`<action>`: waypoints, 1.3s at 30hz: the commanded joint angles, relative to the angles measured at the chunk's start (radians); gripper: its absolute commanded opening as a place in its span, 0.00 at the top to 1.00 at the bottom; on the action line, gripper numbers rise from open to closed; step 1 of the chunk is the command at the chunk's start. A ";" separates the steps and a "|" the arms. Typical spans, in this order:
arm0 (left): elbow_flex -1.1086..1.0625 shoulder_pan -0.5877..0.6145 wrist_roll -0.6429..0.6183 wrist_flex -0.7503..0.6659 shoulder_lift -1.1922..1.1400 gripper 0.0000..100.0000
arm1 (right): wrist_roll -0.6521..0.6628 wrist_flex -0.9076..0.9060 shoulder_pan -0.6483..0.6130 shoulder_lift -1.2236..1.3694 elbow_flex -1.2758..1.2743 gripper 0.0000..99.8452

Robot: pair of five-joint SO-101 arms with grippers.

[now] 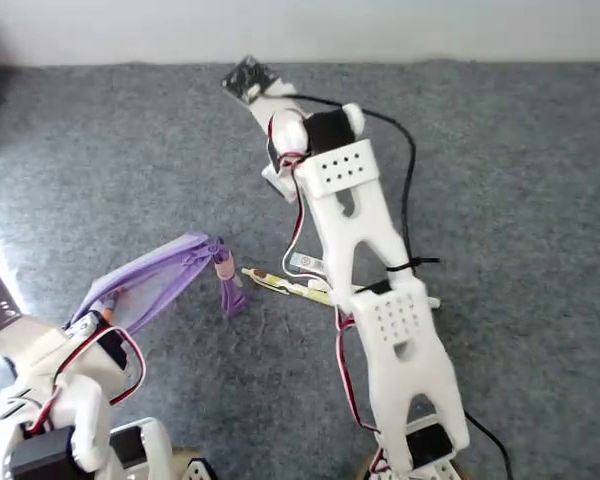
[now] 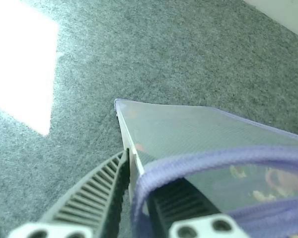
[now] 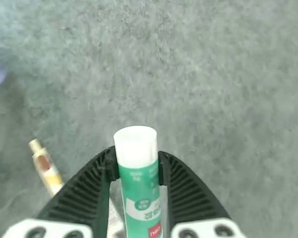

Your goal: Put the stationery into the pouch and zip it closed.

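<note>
- Right gripper (image 3: 135,157) clamps a green glue stick (image 3: 137,196), well apart from the pouch (image 1: 155,275).
- Left gripper (image 2: 133,163) pinches the pouch's rim.
- Best carry the stick to the mouth, aligned lengthwise, before releasing.

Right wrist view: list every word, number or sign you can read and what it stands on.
White-capped green glue stick in the right gripper: pale print on its label, too blurred to read.
Yellow pen on the grey carpet: reddish marks, nothing legible.
</note>
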State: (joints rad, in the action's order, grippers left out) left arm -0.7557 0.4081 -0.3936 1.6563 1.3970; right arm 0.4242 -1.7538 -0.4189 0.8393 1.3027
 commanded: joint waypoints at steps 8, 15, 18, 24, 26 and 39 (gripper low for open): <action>0.056 0.008 -0.011 0.005 -0.008 0.99 | -0.180 -0.041 -0.059 -0.865 -0.830 0.99; 0.056 0.005 -0.011 0.005 -0.017 0.99 | -0.358 -0.025 -0.214 -1.244 -1.039 0.99; 0.062 0.003 -0.011 0.003 -0.046 0.99 | -0.443 0.004 -0.331 -1.346 -1.076 0.99; 0.188 0.003 -0.011 0.003 -0.207 0.99 | -0.575 0.245 -0.510 -1.457 -1.137 0.99; 0.239 0.003 -0.011 0.005 -0.267 0.99 | -0.606 0.372 -0.549 -1.474 -1.168 0.99; 0.360 0.002 -0.011 0.046 -0.391 0.99 | -0.532 1.380 -0.633 -1.535 -1.639 0.99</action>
State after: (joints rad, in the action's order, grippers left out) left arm -0.4534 0.4097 -0.3936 1.6993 1.0119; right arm -0.1665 -0.6506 -1.0418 -0.6720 -0.2670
